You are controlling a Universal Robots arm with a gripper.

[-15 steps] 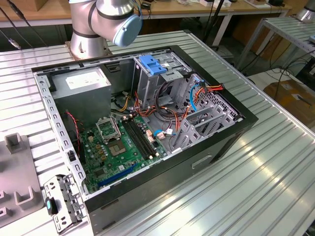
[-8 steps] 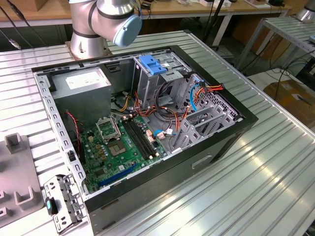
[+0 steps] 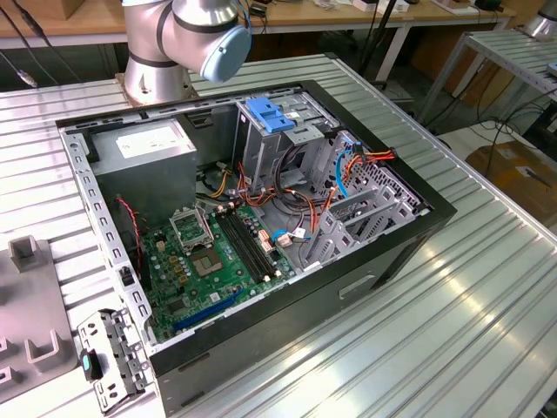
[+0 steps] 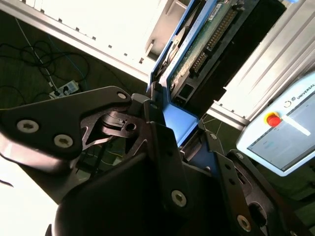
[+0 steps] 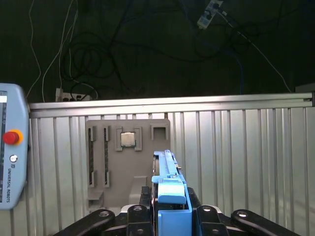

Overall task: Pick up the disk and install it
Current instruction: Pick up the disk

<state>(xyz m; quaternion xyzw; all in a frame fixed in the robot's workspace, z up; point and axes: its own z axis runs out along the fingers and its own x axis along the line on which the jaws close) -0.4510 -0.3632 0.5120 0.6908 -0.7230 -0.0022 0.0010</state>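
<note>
The gripper (image 5: 169, 197) pinches the disk (image 4: 206, 44) by its smooth blue plastic rails — a green circuit board on a dark metal body. Slick plastic could let it slip or tilt, I judge, jamming against the grey sheet-metal drive cage (image 3: 261, 144), upper centre of the exterior view.

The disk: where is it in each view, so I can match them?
Second wrist view: the disk extends out of the gripper, circuit board showing.
First wrist view: the disk edge-on, clamped in the gripper.
Exterior view: the blue latch atop the drive cage is another part.
Shared landmark: the teach pendant, in both wrist views.
</note>
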